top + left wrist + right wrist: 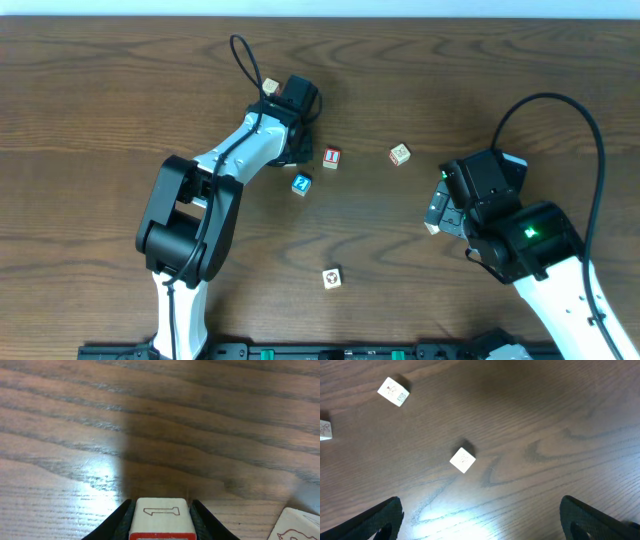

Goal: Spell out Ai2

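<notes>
The numbered block (161, 510) sits clamped between the two dark fingers of the left end effector (161, 522), an outlined "1" facing the camera and a red face below it. The left wrist view does not show whether it rests on the desk (100, 100) or hangs just above. I cannot tell which block in the overhead view it is, or whether the wrist hides it there. The step appears to be setting this block into the row. To do it well, check first that the character wanted faces up. Lower it until it lies flat, let the fingers part only then, and draw straight back, because a neighbouring block (300, 527) lies just beside on the right and would be easy to nudge. The blue block (302, 184) and the red block (331, 157), near each other below the left wrist, look like the end of the word, so line up with them. Counted from overhead, more than five blocks show, among them those two, a cream block (270, 87) beside the left wrist, a tan block (400, 154) and a white block (331, 278) well apart. There are two arms. The right end effector (480, 505) holds nothing, its fingers spread wide.
</notes>
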